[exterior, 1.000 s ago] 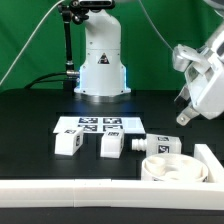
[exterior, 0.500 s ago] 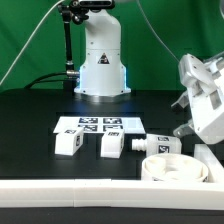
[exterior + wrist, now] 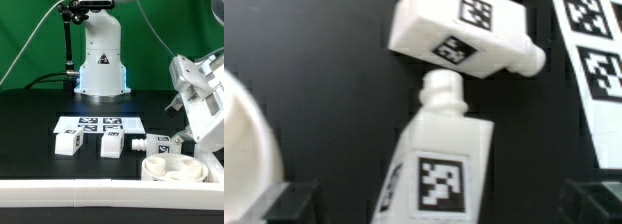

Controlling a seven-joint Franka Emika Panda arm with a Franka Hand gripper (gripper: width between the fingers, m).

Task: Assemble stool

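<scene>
Three short white stool legs with tags lie on the black table: one (image 3: 68, 143), a second (image 3: 111, 146) and a third (image 3: 160, 145) beside the round white seat disc (image 3: 172, 168). My gripper (image 3: 181, 134) hangs open low over that third leg. In the wrist view this leg (image 3: 438, 165) lies lengthwise between my gripper's (image 3: 441, 206) two dark fingers (image 3: 295, 202), with a gap on each side. Another leg (image 3: 461, 38) lies just beyond its pegged end. The seat disc's rim (image 3: 239, 140) shows at the picture's edge.
The marker board (image 3: 88, 125) lies flat behind the legs and shows again in the wrist view (image 3: 598, 60). A long white rail (image 3: 90, 190) borders the front of the table and turns up along the exterior view's right (image 3: 212, 160). The robot base (image 3: 101, 60) stands at the back.
My gripper has come down and toward the exterior view's left, ending low over the leg next to the seat disc. Its jaws have stayed open. No part has moved.
</scene>
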